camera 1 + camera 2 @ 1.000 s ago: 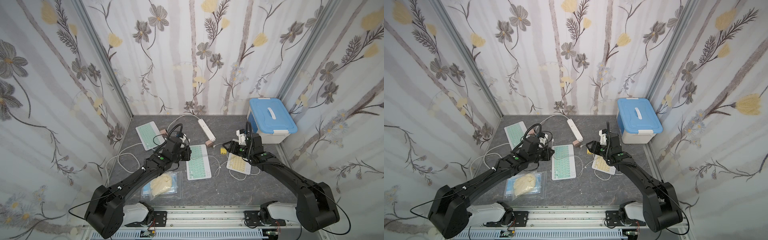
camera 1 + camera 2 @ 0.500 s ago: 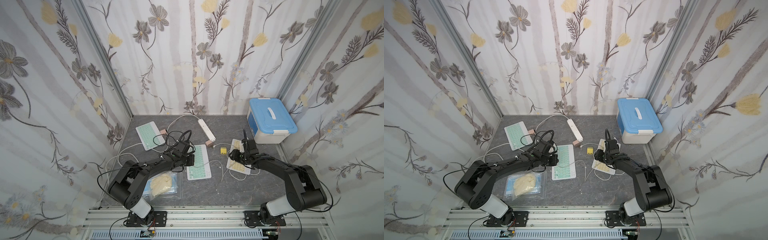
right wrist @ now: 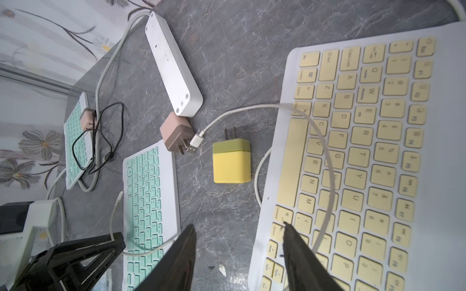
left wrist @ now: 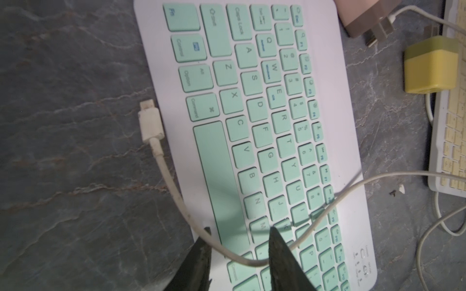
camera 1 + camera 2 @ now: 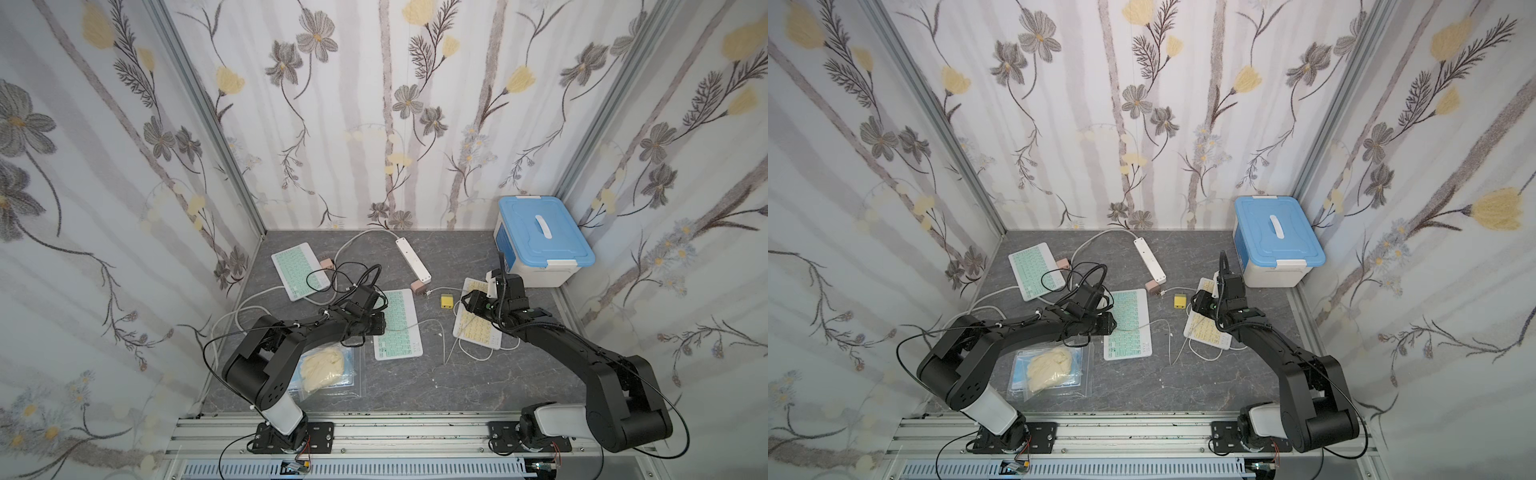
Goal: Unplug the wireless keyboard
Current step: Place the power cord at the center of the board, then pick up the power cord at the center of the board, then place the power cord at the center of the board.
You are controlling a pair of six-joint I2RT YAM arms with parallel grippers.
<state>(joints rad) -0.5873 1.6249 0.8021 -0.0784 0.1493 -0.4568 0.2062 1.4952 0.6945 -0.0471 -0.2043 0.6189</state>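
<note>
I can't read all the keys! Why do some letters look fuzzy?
Left wrist view: keys on the green keyboard go blurry close to the jaws, sharper farther off. Right wrist view: the yellow keyboard reads clearly; only the jaws are soft.

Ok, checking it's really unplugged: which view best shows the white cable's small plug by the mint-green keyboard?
The left wrist view: the white cable's small plug lies free on the table beside the mint-green keyboard, close and sharp. The right wrist view shows it far and thin. In both top views the left arm hides it.
</note>
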